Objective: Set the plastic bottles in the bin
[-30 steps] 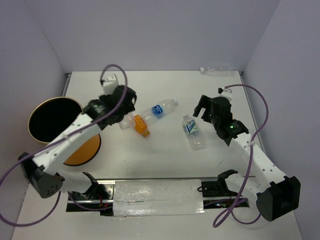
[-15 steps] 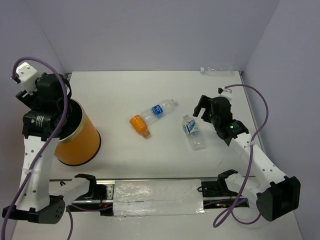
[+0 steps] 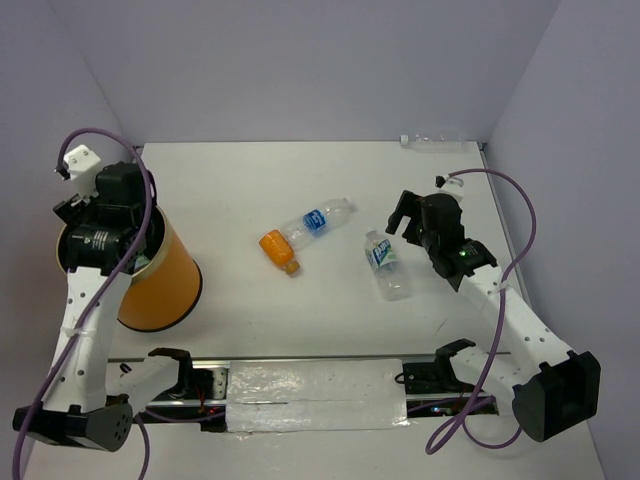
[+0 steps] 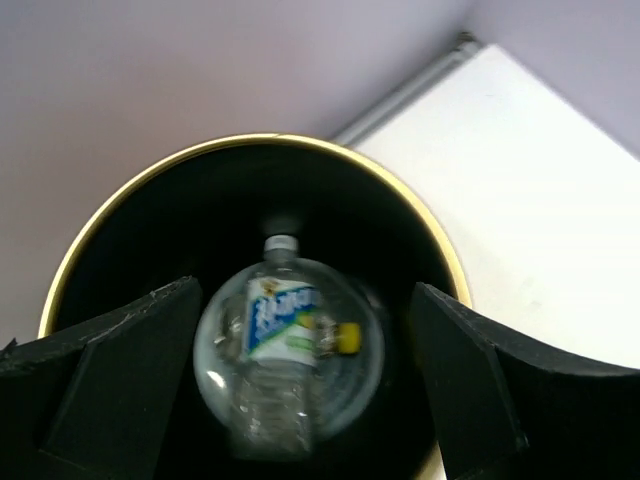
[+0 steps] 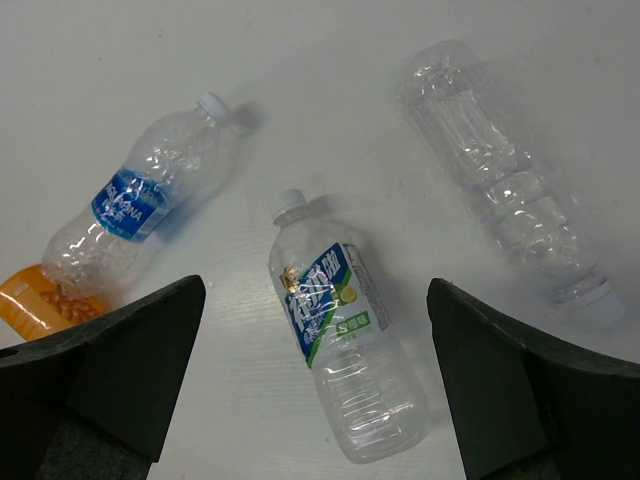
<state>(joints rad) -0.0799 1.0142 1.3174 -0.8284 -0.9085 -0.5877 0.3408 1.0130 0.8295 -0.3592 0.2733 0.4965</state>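
Seen from the left wrist, my left gripper (image 4: 300, 400) is open above the mouth of the orange bin (image 4: 405, 195). A blurred clear bottle with a blue-and-white label (image 4: 280, 350) is inside the bin's black interior, free of the fingers (image 4: 110, 380). My right gripper (image 5: 315, 385) hangs open over a labelled bottle (image 5: 340, 340) lying on the table. From above, that bottle (image 3: 387, 265), a blue-labelled bottle (image 3: 318, 220) and the stubby orange bottle (image 3: 278, 250) lie mid-table. An unlabelled clear bottle (image 5: 500, 170) lies to the right in the right wrist view.
The bin (image 3: 160, 285) stands at the table's left edge with my left gripper (image 3: 95, 235) over it. Another clear bottle (image 3: 432, 140) lies against the back wall at the far right. My right gripper (image 3: 405, 222) is just right of the middle bottles.
The left arm swung from the table's middle to above the bin, then opened and let go of its bottle, which is now inside the bin. The right arm has not moved.
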